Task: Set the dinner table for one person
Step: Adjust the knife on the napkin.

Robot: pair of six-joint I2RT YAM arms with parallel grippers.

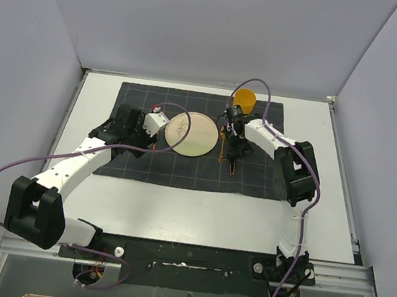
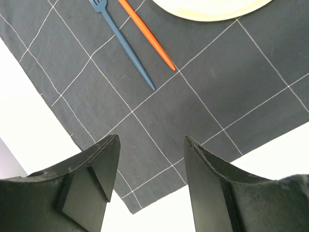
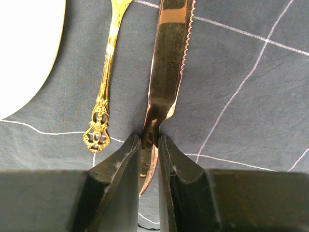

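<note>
Pincers first: my right pincer (image 3: 149,142) is nearly closed and pinches the handle end of a copper-coloured serrated knife (image 3: 169,63), with a finger pad (image 3: 123,179) pressed to each side of it. The blade runs away from the fingers over the dark grey gridded cloth (image 3: 251,96), its toothed edge to the right in the wrist view. Whether the blade touches the cloth I cannot tell. Just beside it on the left lies a gold utensil (image 3: 107,82) with an ornate openwork handle, parallel to the knife and apart from it. Its working end is cut off by the frame. Past that handle I see the rim of the cream plate (image 3: 24,48).

My left pincer (image 2: 152,145) stands half open with nothing between its fingers (image 2: 91,179), hovering over a corner of the cloth where it meets the white top. Ahead of it a blue fork (image 2: 126,46) and a slim orange utensil (image 2: 147,36) lie side by side on the cloth, the orange one nearer the plate.

From above, the dinner table (image 1: 175,218) is the white top under everything, with the cloth spread over its middle and far part. The plate sits at the cloth's centre between the two pincers. An orange cup (image 1: 245,98) stands at the cloth's far edge, behind the right wrist.
</note>
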